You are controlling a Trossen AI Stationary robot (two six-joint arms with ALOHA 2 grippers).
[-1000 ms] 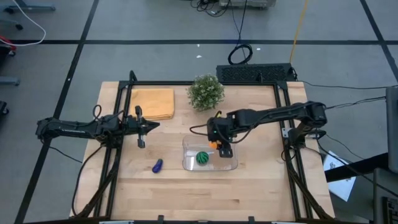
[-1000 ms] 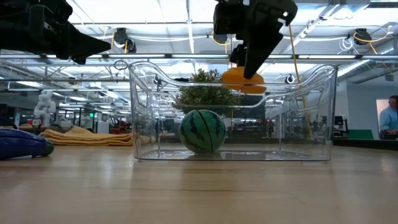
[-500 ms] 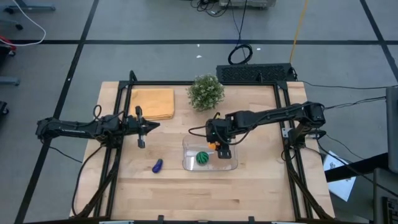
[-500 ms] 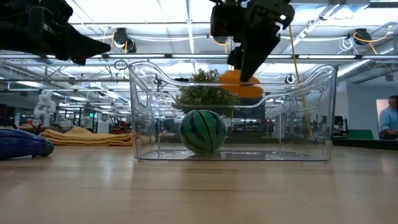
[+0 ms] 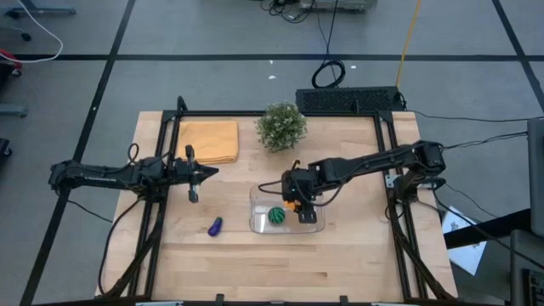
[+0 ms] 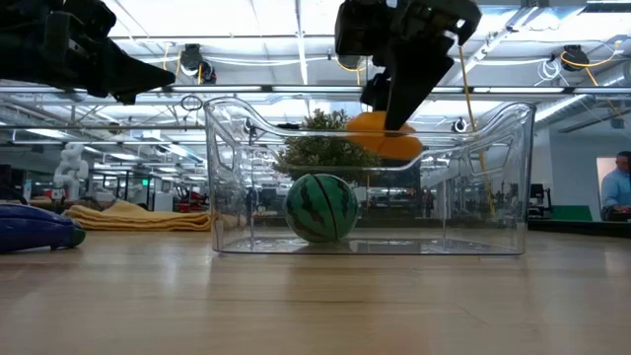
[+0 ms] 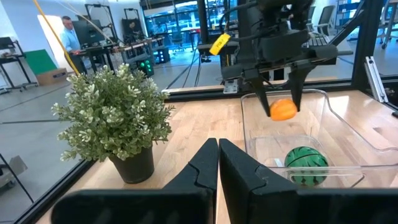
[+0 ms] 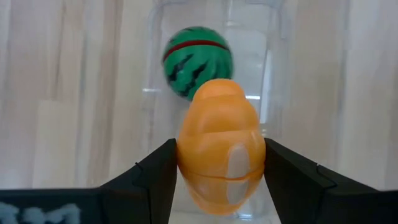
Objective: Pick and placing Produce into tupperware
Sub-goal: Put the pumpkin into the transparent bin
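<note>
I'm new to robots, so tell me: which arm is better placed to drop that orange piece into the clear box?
The right: its gripper already holds the orange piece above the tupperware. The left gripper waits off to the side.

You are looking at the container (image 5: pixel 287 220) sitting near the table's (image 5: pixel 340 263) middle, with the ball (image 5: pixel 277 216) lying inside it. The right gripper (image 5: pixel 299 204) is holding the orange piece (image 5: pixel 293 204) above it. The plant (image 5: pixel 280 125) is standing behind, the cloth (image 5: pixel 208 140) far left, the purple piece (image 5: pixel 215 226) lying left of the container.
</note>
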